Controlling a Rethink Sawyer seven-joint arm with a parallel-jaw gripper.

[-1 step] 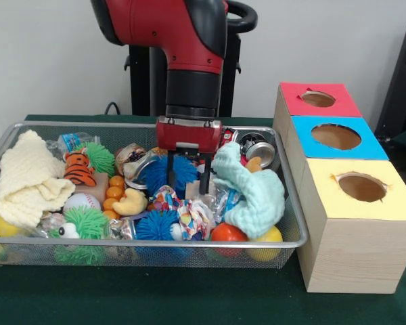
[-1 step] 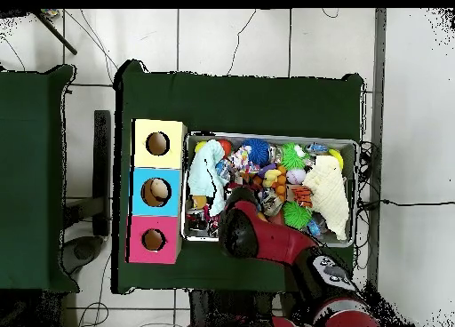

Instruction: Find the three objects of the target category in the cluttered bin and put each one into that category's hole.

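Even, soft indoor light fills both views, with no hard shadows. A small glare spot sits on the shiny silver metal can. The dark green tabletop looks matte.

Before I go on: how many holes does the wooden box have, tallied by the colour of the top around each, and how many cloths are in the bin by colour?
Red-topped hole: 1
Blue-topped hole: 1
Yellow-topped hole: 1
Cream cloth: 1
Mint-green cloth: 1
Total: 3 holes, 2 cloths

Orange-and-black striped tiger toy, cream cloth, mint cloth, red, blue, yellow-topped boxes
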